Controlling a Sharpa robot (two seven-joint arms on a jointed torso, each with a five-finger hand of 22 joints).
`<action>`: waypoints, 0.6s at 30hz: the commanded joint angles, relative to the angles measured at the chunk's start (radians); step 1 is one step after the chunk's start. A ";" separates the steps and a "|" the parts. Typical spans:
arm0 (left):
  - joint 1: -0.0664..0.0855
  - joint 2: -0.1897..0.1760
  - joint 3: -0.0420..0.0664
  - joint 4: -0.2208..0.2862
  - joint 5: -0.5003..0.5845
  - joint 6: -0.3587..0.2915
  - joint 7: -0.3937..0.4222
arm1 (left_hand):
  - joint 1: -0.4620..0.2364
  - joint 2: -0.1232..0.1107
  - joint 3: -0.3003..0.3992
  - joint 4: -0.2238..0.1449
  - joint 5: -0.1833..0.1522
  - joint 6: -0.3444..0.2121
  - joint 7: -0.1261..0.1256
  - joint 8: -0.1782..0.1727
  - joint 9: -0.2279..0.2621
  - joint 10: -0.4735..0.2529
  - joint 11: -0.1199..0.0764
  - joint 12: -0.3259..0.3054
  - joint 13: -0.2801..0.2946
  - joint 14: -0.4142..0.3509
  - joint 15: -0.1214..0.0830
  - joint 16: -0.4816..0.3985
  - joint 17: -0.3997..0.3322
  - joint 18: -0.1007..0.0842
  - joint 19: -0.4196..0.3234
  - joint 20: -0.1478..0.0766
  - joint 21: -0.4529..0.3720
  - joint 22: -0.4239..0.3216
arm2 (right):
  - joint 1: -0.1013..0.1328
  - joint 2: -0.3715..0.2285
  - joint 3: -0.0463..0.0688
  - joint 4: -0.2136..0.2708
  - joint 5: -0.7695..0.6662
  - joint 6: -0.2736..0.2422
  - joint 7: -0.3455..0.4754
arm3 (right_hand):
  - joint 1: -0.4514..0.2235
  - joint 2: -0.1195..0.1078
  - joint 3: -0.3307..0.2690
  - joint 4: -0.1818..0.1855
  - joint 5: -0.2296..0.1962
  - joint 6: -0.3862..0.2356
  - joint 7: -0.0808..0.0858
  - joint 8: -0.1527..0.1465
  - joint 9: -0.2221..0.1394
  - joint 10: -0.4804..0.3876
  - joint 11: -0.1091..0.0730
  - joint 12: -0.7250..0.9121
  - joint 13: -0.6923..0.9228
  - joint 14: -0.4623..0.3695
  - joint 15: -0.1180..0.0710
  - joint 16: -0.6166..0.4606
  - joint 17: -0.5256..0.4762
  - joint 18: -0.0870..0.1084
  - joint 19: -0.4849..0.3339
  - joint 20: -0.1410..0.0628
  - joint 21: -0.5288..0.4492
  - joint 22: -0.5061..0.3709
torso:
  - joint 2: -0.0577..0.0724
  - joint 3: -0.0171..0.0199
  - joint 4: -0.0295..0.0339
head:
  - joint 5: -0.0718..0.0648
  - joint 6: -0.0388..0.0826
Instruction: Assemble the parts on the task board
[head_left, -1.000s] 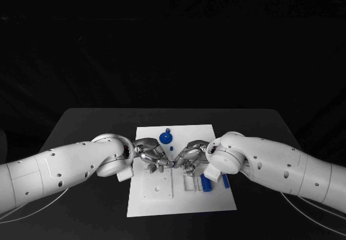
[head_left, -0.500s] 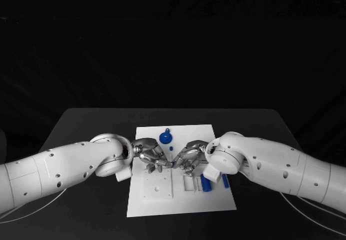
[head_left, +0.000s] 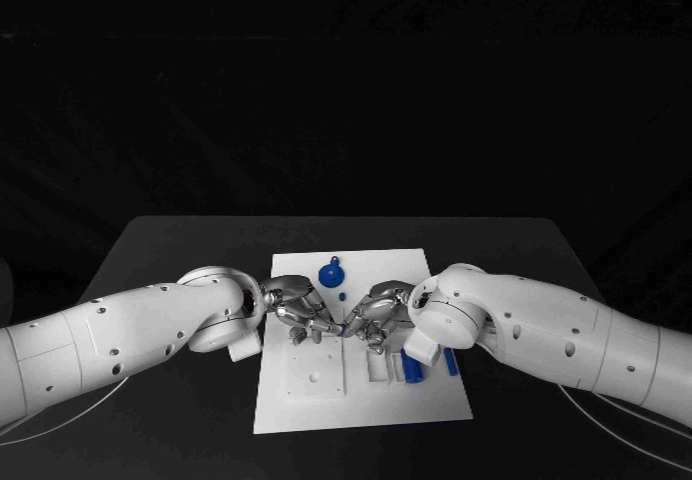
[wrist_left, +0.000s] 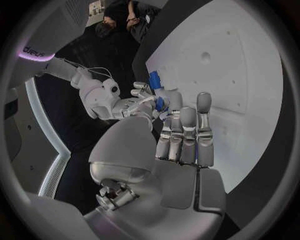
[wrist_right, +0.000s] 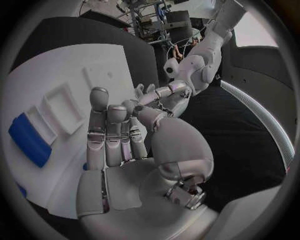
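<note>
Head view: both hands meet fingertip to fingertip over the middle of the white board (head_left: 361, 400) on the black bench (head_left: 173, 250). Left hand (head_left: 303, 310) and right hand (head_left: 378, 312) seem to pinch a small blue part (head_left: 343, 323) between them, though their grip is unclear. A round blue part (head_left: 333, 273) lies beyond, a blue block (head_left: 413, 371) nearer by the right wrist.

head view looks down from above onto the black table (head_left: 173, 250), each wrist view sits close behind its own palm, all share the task board (head_left: 375, 400) (wrist_left: 250, 75) (wrist_right: 56, 70)
</note>
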 joint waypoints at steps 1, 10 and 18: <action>0.000 0.002 0.001 0.002 -0.010 -0.007 -0.001 | -0.006 -0.002 -0.007 0.002 -0.002 0.003 0.002 0.004 0.002 -0.006 0.001 0.003 0.001 0.001 0.005 -0.001 0.000 0.017 0.008 0.003 -0.004 0.014 | -0.001 0.001 0.000 0.002 0.011 0.025 0.020 | -0.003 0.005 0.004 -0.001 0.003 0.004 0.000 0.003 -0.002 -0.003 -0.007 0.004 -0.001 0.006 0.000 0.004 0.001 0.012 -0.002 -0.005 0.007 0.032 | 0.000 0.0004 -0.0007 | 0.000 0.000; 0.000 0.002 0.001 0.002 -0.010 0.000 0.001 | -0.021 -0.014 -0.023 0.009 -0.008 -0.009 0.005 0.001 0.004 -0.012 0.005 0.003 0.001 -0.003 0.008 -0.003 -0.001 0.017 0.006 0.005 -0.007 0.013 | -0.001 0.001 0.000 0.002 0.011 0.026 0.020 | -0.003 0.005 0.004 -0.001 0.003 0.004 0.000 0.003 -0.002 -0.003 -0.007 0.004 -0.001 0.006 0.000 0.004 0.001 0.012 -0.002 -0.005 0.007 0.032 | 0.000 0.0010 -0.0009 | 0.001 0.000; 0.000 0.004 0.001 0.003 -0.009 0.014 0.011 | -0.027 0.009 -0.030 -0.013 -0.010 -0.001 0.001 0.014 0.010 -0.013 0.003 0.009 0.003 -0.006 0.008 0.000 0.000 0.019 0.005 0.008 -0.012 0.015 | -0.001 0.000 0.000 0.001 0.011 0.026 0.020 | -0.003 0.005 0.004 -0.001 0.003 0.004 0.000 0.003 -0.002 -0.003 -0.007 0.004 -0.001 0.006 0.000 0.004 0.001 0.012 -0.002 -0.005 0.007 0.032 | 0.000 0.0007 -0.0002 | -0.001 0.001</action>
